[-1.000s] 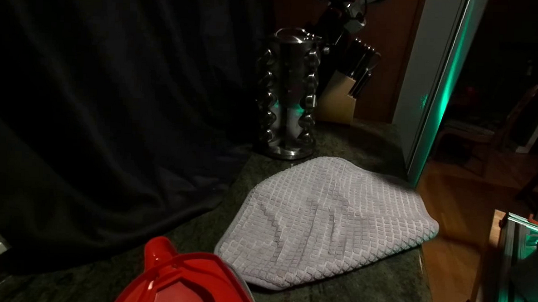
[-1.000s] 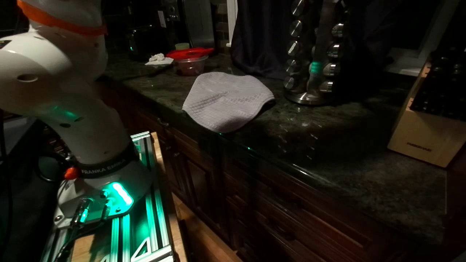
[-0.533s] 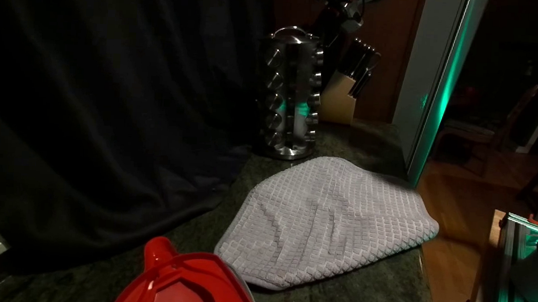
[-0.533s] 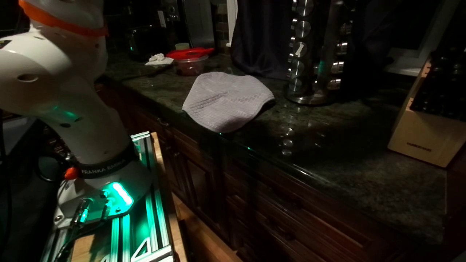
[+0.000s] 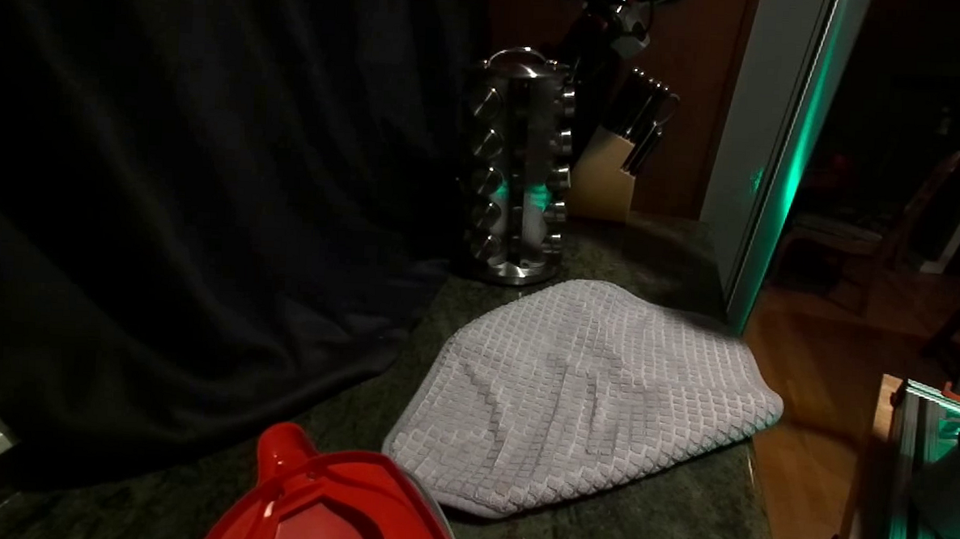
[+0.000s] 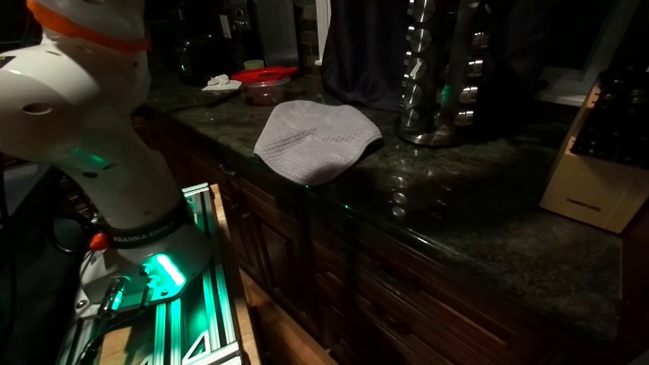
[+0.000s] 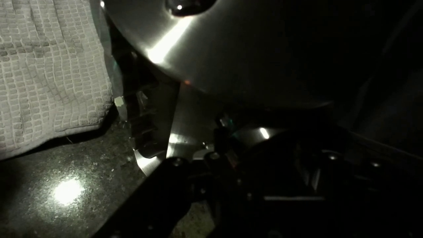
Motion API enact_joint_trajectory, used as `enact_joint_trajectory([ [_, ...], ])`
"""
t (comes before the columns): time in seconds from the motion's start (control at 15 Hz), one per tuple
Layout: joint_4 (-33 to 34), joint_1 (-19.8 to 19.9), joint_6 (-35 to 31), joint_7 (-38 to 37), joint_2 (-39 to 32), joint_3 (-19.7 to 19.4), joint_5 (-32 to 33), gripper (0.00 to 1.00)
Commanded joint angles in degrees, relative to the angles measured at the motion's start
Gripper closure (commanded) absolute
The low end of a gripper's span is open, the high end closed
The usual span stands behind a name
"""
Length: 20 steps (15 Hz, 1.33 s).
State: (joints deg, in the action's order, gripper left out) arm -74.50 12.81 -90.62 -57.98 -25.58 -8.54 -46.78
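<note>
Rack (image 5: 518, 170) stood long axis upright, just beyond gripper (image 7: 195, 158) in wrist view; jaws in shadow, couldn't tell if clamped.

Your arm (image 6: 91, 116): one, white, orange-banded, standing on a green-lit base (image 6: 157, 281). Your gripper (image 7: 264, 142): one, black, low in the wrist view; jaw spread too dark to judge.
</note>
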Motion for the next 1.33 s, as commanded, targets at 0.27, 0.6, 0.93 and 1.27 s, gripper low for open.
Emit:
enact_joint_trajectory([
  [0.27, -2.9, -0.5, 1.7, -1.7, 2.9, 0.3, 0.6, 0.74],
  [0.6, -6.9, -1.6, -0.2, -11.2, 5.9, -0.3, 1.2, 0.74],
  [0.93, -14.6, -2.3, -6.7, -19.7, 10.2, -0.8, -0.2, 0.74],
  [1.27, -21.7, -2.5, -11.9, -20.3, 14.4, -0.7, -1.3, 0.74],
])
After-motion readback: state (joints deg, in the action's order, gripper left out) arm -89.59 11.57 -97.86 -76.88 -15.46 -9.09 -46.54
